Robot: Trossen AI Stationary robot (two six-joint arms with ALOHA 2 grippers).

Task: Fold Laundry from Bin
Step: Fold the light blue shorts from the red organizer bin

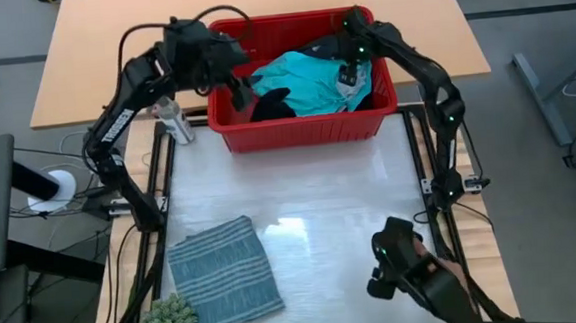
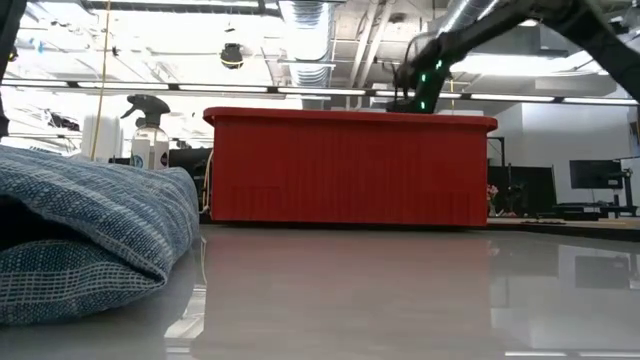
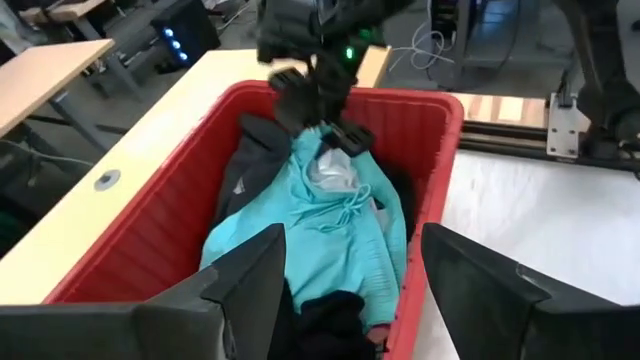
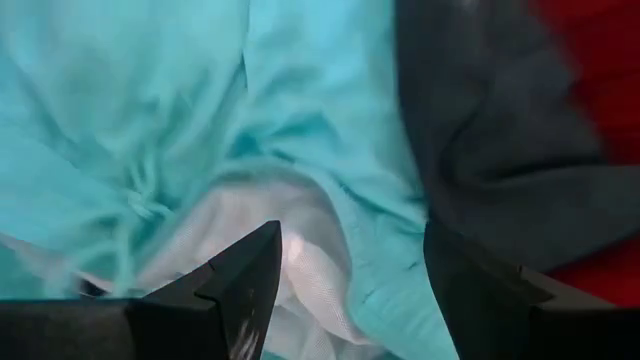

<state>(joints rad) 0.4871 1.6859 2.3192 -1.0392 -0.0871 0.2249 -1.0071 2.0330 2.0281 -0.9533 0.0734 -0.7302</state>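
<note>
The red bin [image 1: 296, 131] stands at the table's far edge. In it lie a turquoise garment [image 3: 340, 230] and black garments [image 3: 250, 160]. My right gripper [image 4: 350, 250] is open, low inside the bin's right half. Its fingers stand on either side of the turquoise garment's white-lined neck [image 4: 300, 260]. My left gripper [image 3: 350, 260] is open above the bin's left end, over a black garment [image 1: 270, 107]. A folded blue-grey striped garment [image 1: 225, 276] rests flat on the table at the near left. My right gripper points down at the turquoise garment's white-lined neck opening [image 3: 335, 170]. I cannot tell whether its fingertips touch the cloth. My left gripper touches nothing.
A spray bottle [image 1: 172, 118] stands just left of the bin. A green plant-like ball [image 1: 168, 321] lies at the near left corner beside the striped garment. A dark device on a person's arm [image 1: 405, 265] reaches in at the near right. The bare white tabletop [image 1: 320, 200] lies between.
</note>
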